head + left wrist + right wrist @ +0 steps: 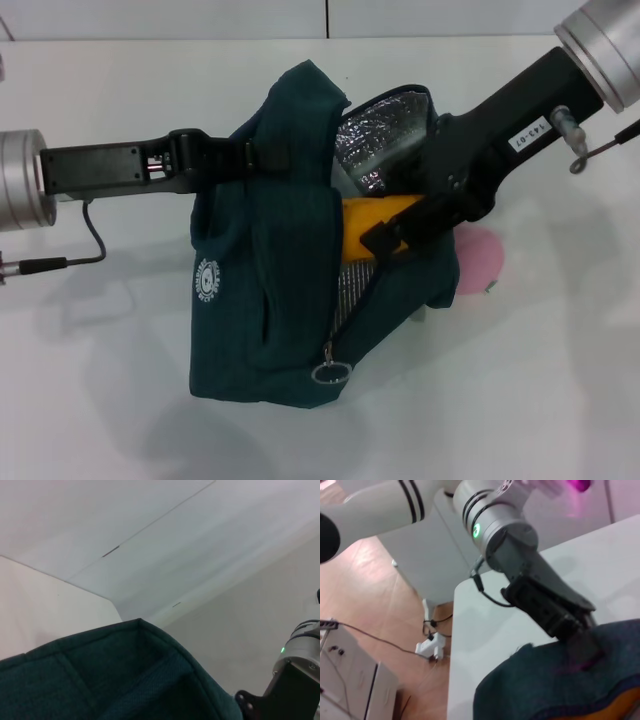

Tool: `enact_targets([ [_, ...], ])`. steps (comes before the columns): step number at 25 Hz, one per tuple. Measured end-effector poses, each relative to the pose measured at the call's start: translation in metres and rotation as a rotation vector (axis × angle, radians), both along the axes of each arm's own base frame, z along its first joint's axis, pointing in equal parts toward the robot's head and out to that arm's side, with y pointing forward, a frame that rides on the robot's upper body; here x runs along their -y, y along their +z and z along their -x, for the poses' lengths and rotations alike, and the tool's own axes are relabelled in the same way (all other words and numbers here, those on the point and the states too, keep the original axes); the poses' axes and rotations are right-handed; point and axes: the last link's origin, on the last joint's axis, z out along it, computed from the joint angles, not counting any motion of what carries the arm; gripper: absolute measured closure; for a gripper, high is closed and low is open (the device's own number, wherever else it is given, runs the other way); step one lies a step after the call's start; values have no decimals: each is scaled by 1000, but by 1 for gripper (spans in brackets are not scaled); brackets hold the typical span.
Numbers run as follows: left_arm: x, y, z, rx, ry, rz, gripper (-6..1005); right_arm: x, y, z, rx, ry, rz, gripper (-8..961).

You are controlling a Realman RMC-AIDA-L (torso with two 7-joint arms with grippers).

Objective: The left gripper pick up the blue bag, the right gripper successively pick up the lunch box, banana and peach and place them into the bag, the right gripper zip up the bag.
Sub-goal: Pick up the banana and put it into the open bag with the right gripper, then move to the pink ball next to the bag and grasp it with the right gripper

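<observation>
Blue bag stands mid-table, mouth up and unzipped, silver foil lining showing, round white logo on the near face and ring zip pull hanging low on the front. From my remote seat I see 2 arms on it. L arm comes in from the left; the left gripper is pinched onto the bag's upper rear edge, holding the fabric up. L wrist cam shows mostly white wall and table, plus teal cloth and a bit of the other arm at the frame corner. R arm, the one w/ the 143-07 sticker, reaches down from the far right; the right gripper is closed around the banana, which lies across the bag's opening, partly inside. R wrist cam catches the left gripper biting the cloth, plus an orange sliver of banana at the frame edge. Peach sits on the table just beside the bag's right side, half hidden by the bag. Lunch box: I can't tell from these views.
</observation>
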Motion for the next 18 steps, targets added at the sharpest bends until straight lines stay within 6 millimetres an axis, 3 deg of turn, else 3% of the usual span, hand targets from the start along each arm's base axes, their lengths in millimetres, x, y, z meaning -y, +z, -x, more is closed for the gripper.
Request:
enact_targets([
  [3,0,0,1,0,2,0,969,-1,3,-1,-11,-8,-10,495],
  [8,0,0,1,0,2,0,969,-3,9,-4,-24,-21,-24,377],
  [10,0,0,1,0,1,0,969,-3,13,-5,-23,-18,-32,372],
  [18,1,1,3,0,12,-8,969,-6,54,-31,-55,-54,-164,350],
])
